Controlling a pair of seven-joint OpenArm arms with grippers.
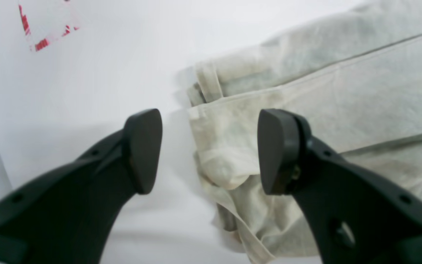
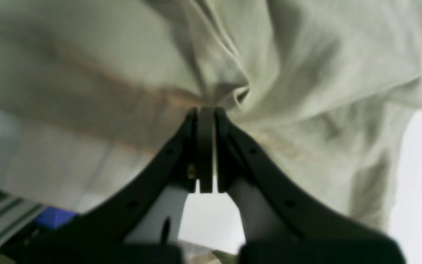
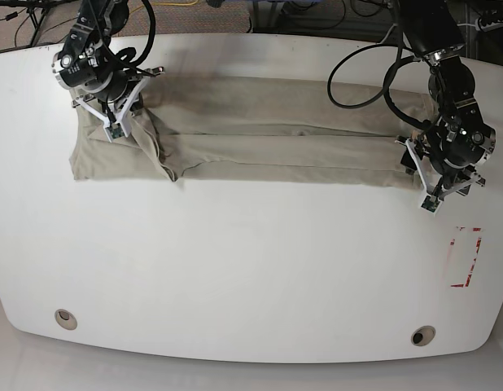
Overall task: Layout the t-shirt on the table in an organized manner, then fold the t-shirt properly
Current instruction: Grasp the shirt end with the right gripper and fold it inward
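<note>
On the worktop, our right gripper pinches the t-shirt; our left gripper hovers spread wide.

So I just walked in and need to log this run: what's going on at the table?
A two-armed robot is working on a beige t-shirt folded into a long band across the far part of the white table. The right gripper is shut, pinching a bunch of the fabric at one end. The left gripper is open over the other end, one finger above the cloth's edge and one above bare table, holding nothing. The folding isn't finished.
</note>
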